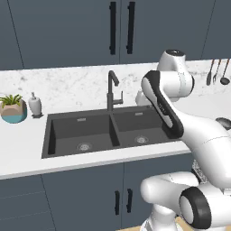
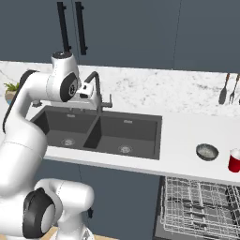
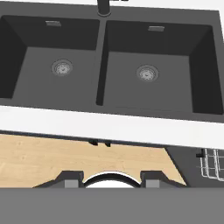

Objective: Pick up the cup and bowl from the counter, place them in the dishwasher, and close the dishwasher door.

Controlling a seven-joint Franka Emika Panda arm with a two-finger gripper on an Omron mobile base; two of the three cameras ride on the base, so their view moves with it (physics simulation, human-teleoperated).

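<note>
The red cup with a white rim stands at the right end of the white counter. Just left of it sits the dark grey bowl. Below them the dishwasher is open, its white wire rack drawn out. I cannot make out the dishwasher door. My gripper is open and holds nothing; it hangs high over the sink, well left of both dishes. The hand is beside the faucet.
A dark double sink with a tall dark faucet is set in the counter. A teal plant pot and a soap dispenser stand at its left. Utensils hang on the backsplash. Wooden floor lies below.
</note>
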